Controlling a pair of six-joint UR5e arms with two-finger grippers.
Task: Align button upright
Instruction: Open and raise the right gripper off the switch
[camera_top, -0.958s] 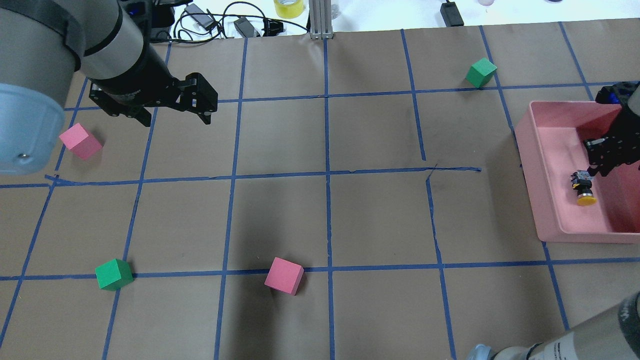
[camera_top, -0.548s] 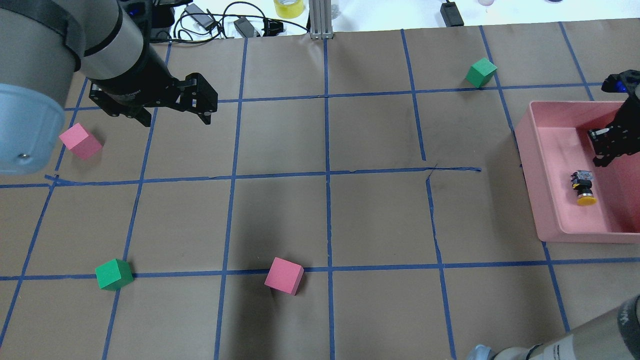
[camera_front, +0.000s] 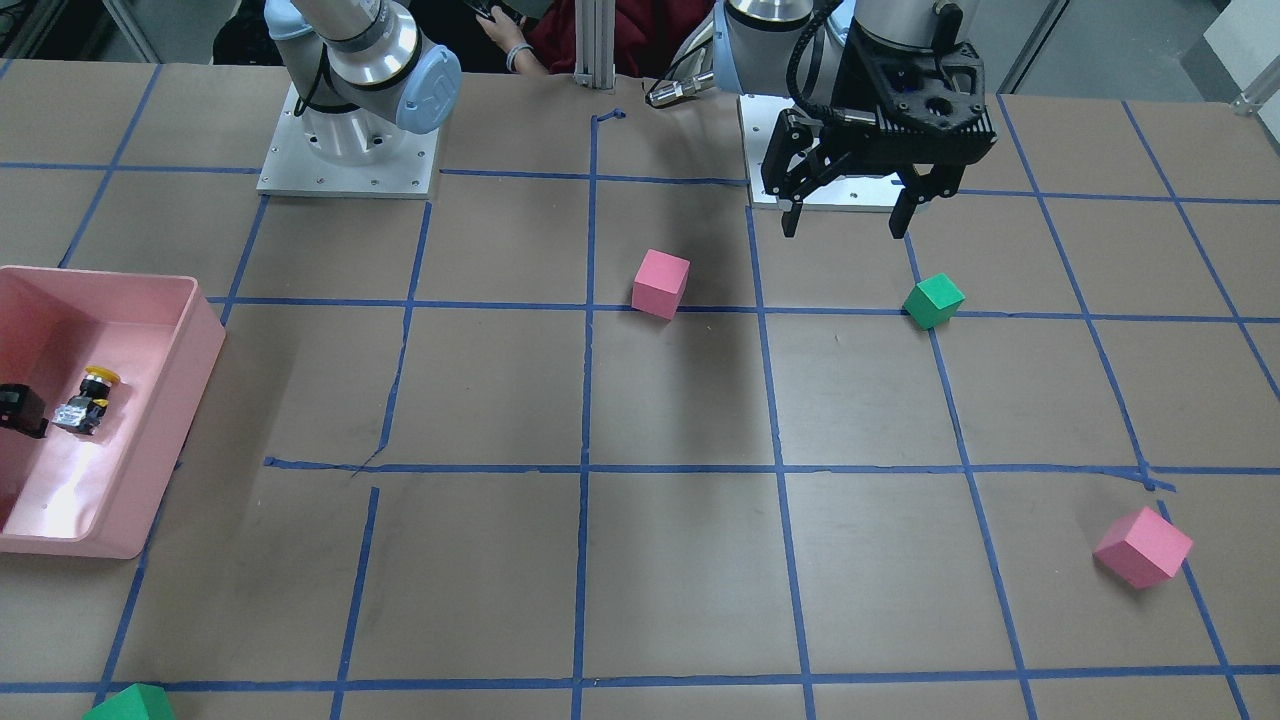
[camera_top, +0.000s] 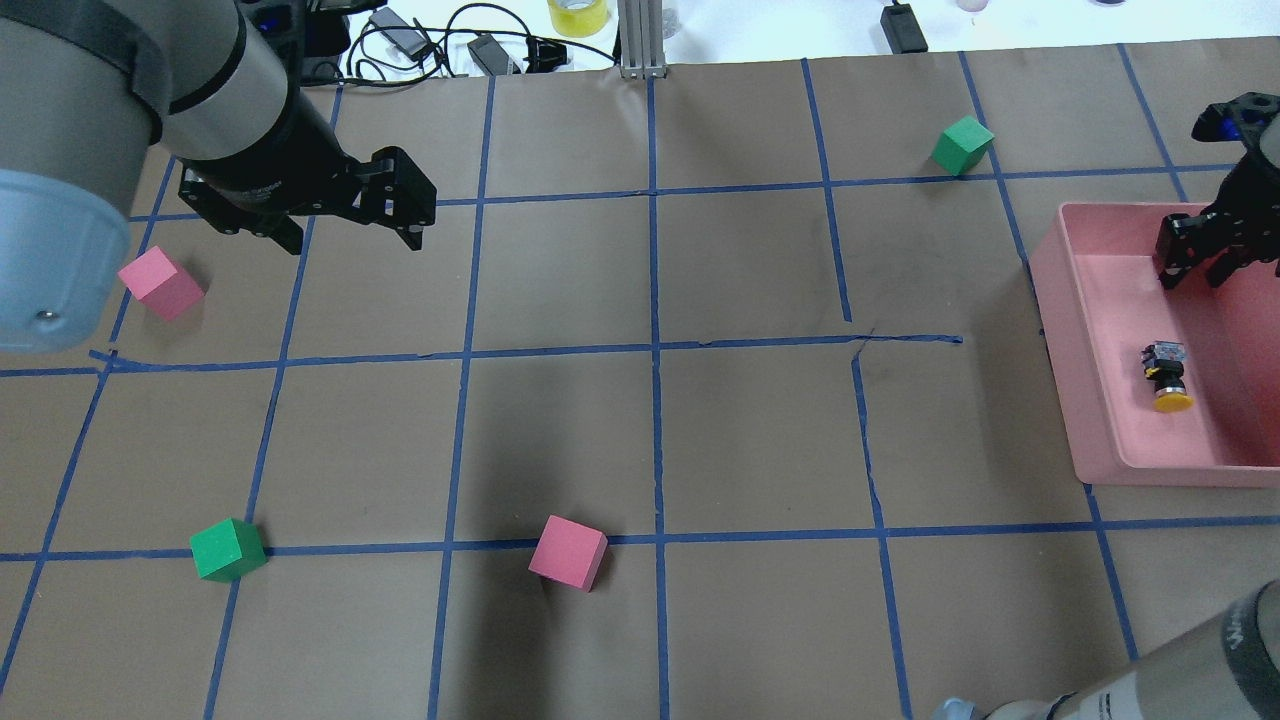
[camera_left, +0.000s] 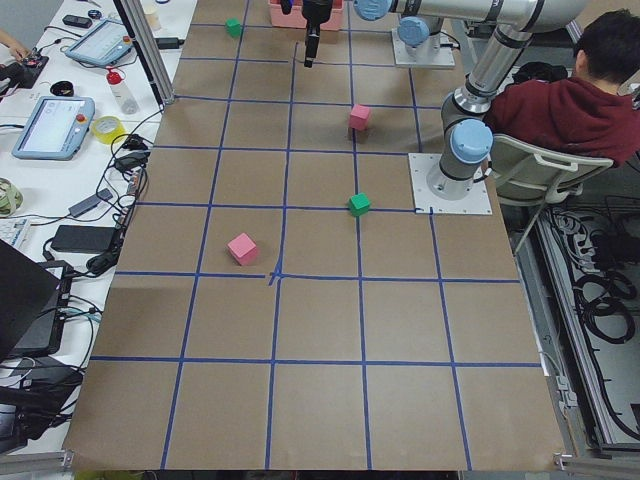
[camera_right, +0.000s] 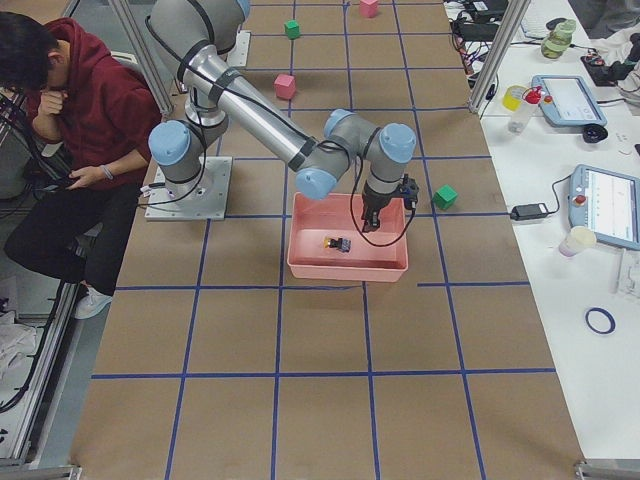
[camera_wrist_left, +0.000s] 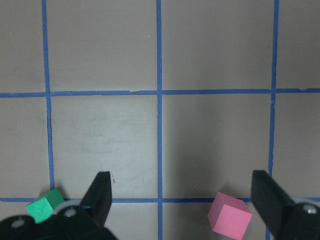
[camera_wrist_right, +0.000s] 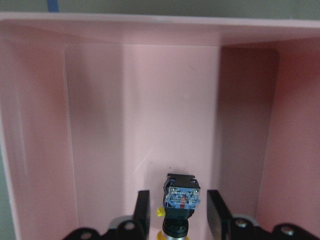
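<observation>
Backs the right tool (camera_top: 1192, 278) off the button (camera_top: 1167, 375), partly open and empty, leaving it lying on its side in the pink bin (camera_top: 1060, 330), not yet upright, with the left tool (camera_top: 352, 238) released, idle above the table (camera_top: 560, 420).

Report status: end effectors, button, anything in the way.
Left end effector open, empty, far off. Right end effector open, empty, over pink bin. Button on its side on bin floor, not upright. Nothing blocking it.

Yellow-cap button (camera_top: 1167, 376), blk body, on its side, in pink bin (camera_top: 1110, 320)
</observation>
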